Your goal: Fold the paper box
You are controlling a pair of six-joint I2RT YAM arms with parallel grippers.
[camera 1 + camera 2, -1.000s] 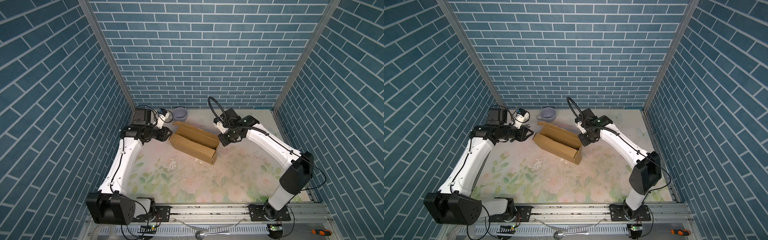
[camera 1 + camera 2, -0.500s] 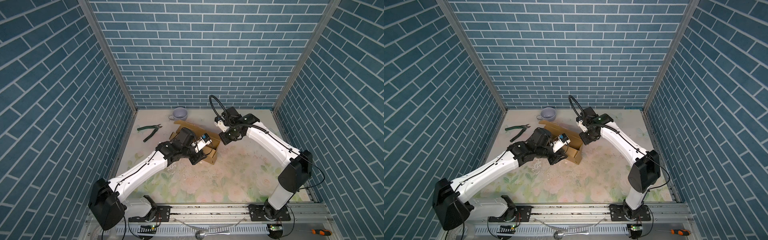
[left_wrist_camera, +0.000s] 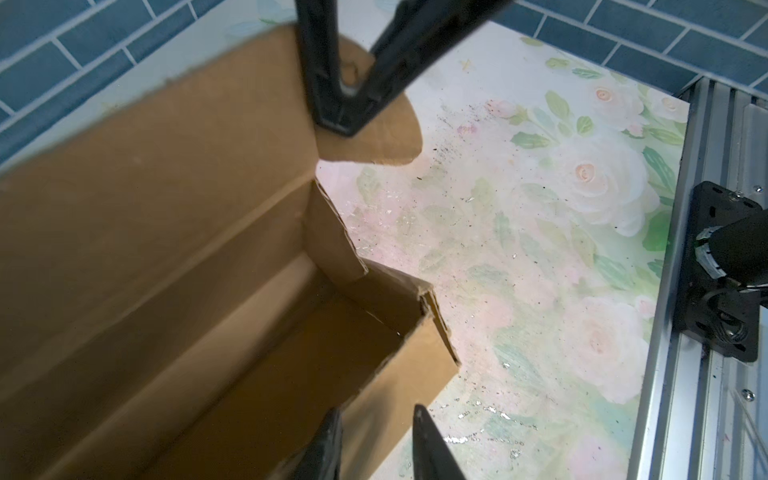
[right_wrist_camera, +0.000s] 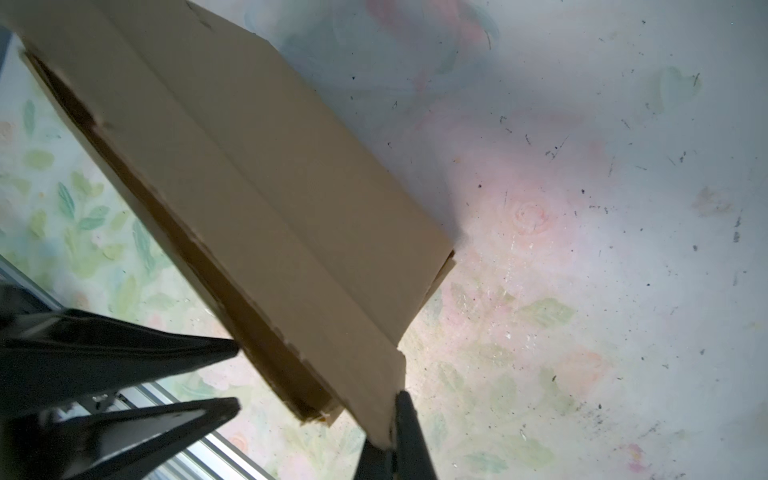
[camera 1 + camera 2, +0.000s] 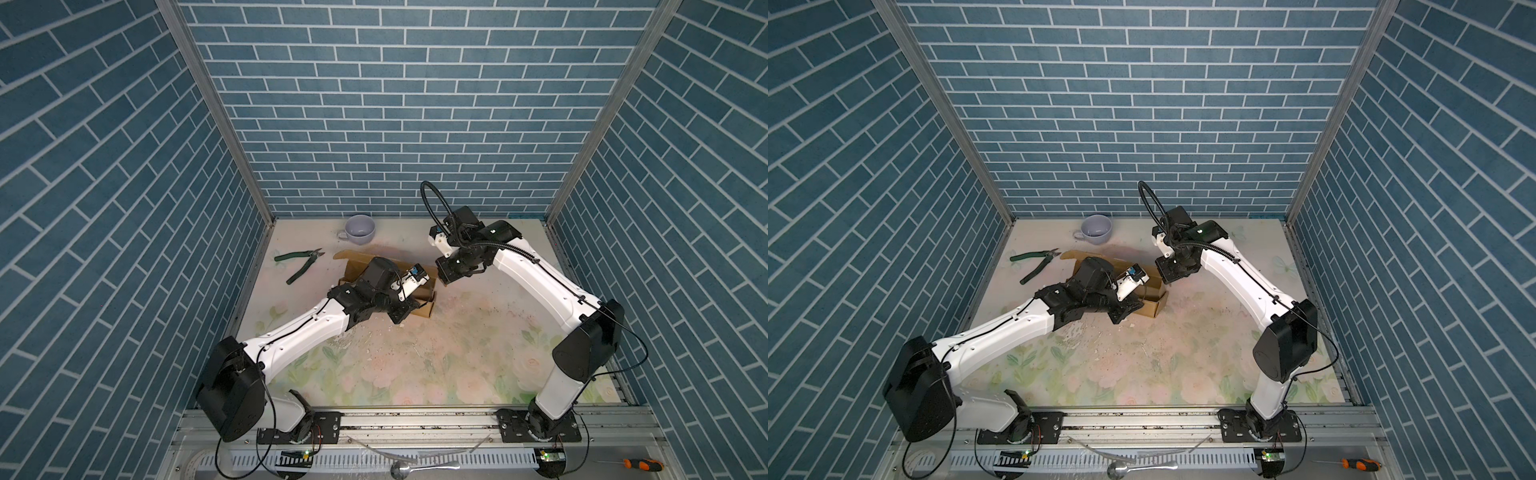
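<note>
In both top views the paper box (image 5: 426, 308) lies on the floral bench (image 5: 415, 365) just below the middle of the frame. It is an open brown cardboard trough set aslant, with its lid panel (image 5: 357, 266) standing up along the far side, and the left arm covers much of it. The left gripper (image 5: 400, 318) is at the near long wall, close to the box's right end, and the right gripper (image 5: 445, 283) meets the box at its far right corner. A lilac cup (image 5: 360, 228) stands nearer the back wall, above and left of the box. Green-handled cutters (image 5: 301, 266) lie to the left of the box, apart from it. In a top view an orange-handled screwdriver (image 5: 1360, 449) lies in the lower right corner, and a spoon (image 5: 1119, 456) lies at the bottom middle, both off the bench. The left wrist view looks into the box's bare interior. There the left gripper (image 3: 376, 440) has its fingers (image 3: 428, 444) spread apart, one over the inside and one outside, with the near wall between them; whether either touches the cardboard cannot be told. Beyond, the right gripper (image 3: 345, 112) has its fingers clenched in a V on a rounded flap (image 3: 390, 141) at the end of the lid panel. The right wrist view shows the creased outer face of the lid panel, with the right gripper (image 4: 390, 440) pinching the flap's corner. The left gripper's two fingers (image 4: 166, 353) show apart, with bench visible between them, and their tips are just beside the box's near wall.
</note>
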